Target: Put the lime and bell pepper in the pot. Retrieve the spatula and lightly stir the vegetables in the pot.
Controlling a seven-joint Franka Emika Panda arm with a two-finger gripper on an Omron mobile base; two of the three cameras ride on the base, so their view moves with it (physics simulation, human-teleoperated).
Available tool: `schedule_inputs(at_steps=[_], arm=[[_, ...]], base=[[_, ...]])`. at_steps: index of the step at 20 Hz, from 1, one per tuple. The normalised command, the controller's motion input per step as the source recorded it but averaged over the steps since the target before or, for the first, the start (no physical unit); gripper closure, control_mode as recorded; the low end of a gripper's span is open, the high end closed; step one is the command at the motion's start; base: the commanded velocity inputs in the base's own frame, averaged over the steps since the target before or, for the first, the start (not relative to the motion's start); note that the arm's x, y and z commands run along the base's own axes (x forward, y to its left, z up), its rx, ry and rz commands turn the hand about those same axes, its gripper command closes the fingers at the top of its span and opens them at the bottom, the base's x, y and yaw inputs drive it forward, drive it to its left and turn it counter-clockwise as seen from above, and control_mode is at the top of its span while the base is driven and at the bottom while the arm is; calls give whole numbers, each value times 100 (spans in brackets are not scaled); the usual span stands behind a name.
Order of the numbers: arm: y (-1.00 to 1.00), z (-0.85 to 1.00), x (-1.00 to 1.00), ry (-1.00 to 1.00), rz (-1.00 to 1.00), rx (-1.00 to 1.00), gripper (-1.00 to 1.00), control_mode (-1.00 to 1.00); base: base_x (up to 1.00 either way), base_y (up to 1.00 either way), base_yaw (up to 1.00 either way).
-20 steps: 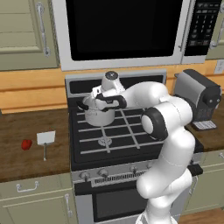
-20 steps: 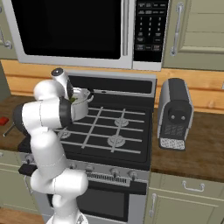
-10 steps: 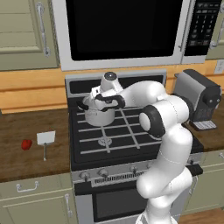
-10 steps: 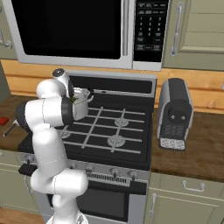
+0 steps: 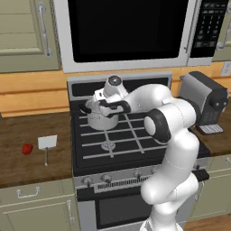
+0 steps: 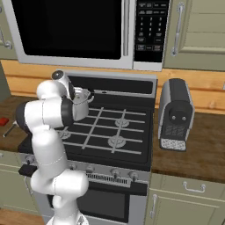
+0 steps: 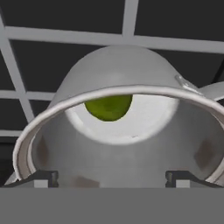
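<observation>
The hand (image 7: 112, 178) hung directly over the pot (image 7: 113, 131), its fingertips (image 7: 43, 178) spread wide at either side of the rim and grasping nothing; the lime (image 7: 108, 106) lay loose on the pot's floor, clear of both tips.

The main risk from here was a knock. The hand sat so low over the rim that a sideways withdrawal could catch the steel wall or one of the black handles and shove the pot (image 5: 103, 116) across the stove (image 5: 135, 144) grate, perhaps tipping it. A straight lift first would avoid that. A second risk lay on the left worktop (image 5: 31, 153): the bell pepper (image 5: 27, 148) sat just beside the spatula (image 5: 47, 145), so a careless reach for the pepper might nudge the utensil or roll the pepper away.

The lime looked smooth, round and yellow-green, small against the pale shiny floor, and likely to roll. The pepper was a small red lump; from the left base view its shape was too small to read, though it seemed to rest flat.
</observation>
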Motion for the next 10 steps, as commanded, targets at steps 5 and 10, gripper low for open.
schedule_inputs(at_steps=[5,10], arm=[[12,10,-85,-16,2,0,-100,-100],[5,67,-94,-9,0,0,-100,-100]], base=[[0,0,0],[0,0,0]])
